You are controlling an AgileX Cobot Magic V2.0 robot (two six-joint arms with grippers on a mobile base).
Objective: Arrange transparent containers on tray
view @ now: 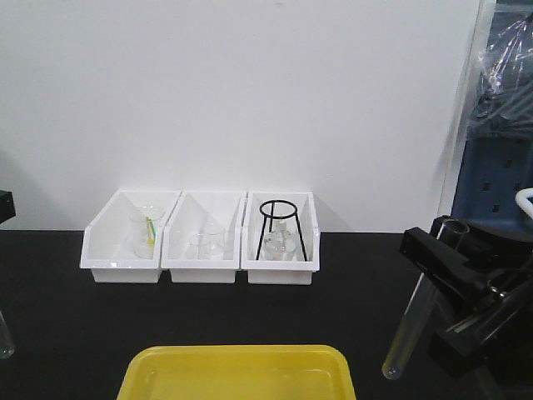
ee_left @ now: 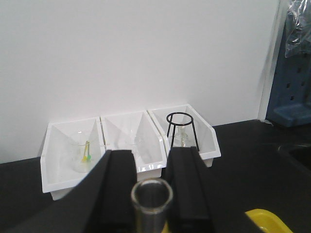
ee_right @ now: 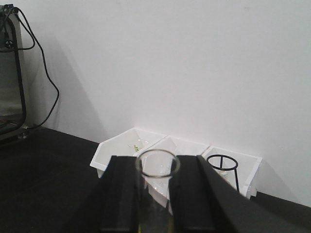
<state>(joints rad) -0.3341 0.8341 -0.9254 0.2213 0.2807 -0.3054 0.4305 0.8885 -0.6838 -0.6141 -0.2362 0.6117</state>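
Observation:
The yellow tray (view: 237, 371) lies at the near middle of the black table, and its corner shows in the left wrist view (ee_left: 267, 221). My right gripper (view: 433, 242) is to the right of the tray, shut on a clear test tube (view: 412, 312) that hangs tilted above the table. In the right wrist view its rim (ee_right: 157, 163) sits between the fingers of that gripper (ee_right: 158, 162). My left gripper (ee_left: 151, 155) is shut on a second test tube (ee_left: 151, 196). Only that tube's round bottom (view: 4, 337) shows at the far left edge of the front view.
Three white bins (view: 200, 242) stand in a row against the back wall. The left and middle ones hold glass beakers, and the right one holds a black wire ring stand (view: 281, 229). A blue pegboard unit (view: 500, 167) stands at the far right.

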